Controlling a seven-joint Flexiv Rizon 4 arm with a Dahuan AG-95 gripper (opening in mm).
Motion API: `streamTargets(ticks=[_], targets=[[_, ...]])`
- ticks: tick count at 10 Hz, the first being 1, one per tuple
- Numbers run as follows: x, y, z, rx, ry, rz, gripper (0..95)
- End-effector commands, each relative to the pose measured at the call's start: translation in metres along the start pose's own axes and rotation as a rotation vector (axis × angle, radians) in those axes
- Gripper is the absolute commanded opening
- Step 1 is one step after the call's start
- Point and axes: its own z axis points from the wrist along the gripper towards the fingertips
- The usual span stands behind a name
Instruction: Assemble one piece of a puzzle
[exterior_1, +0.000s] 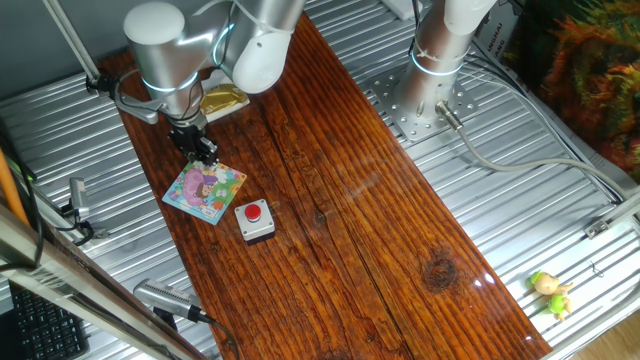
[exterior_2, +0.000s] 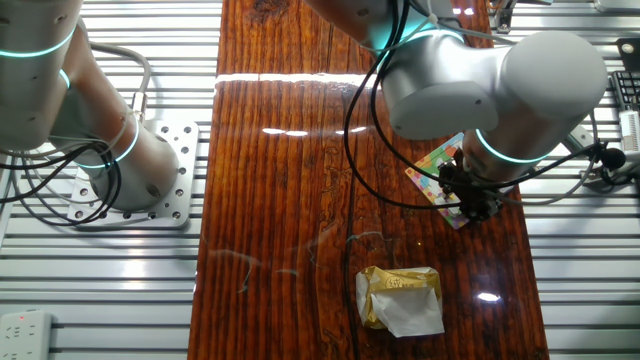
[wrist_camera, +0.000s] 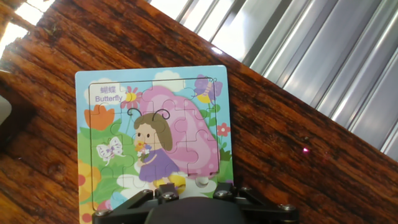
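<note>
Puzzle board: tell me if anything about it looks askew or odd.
The puzzle lies flat on the table but turned at an angle to the table's edges. In the hand view every piece looks seated, apart from a small notch at the lower edge near the gripper, partly hidden. No damage shows.

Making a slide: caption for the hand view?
Hand camera looking down on the Butterfly puzzle on the wooden table, fingers at its near edge.
</note>
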Motion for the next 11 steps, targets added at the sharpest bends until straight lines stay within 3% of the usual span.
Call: streamTargets(ticks=[1, 11], targets=[[-0.0002, -0.0001, 0.0007, -0.001, -0.001, -0.003, 0.0], [0.0001, -0.0009, 0.0037, -0.002, 0.0, -0.008, 0.0]])
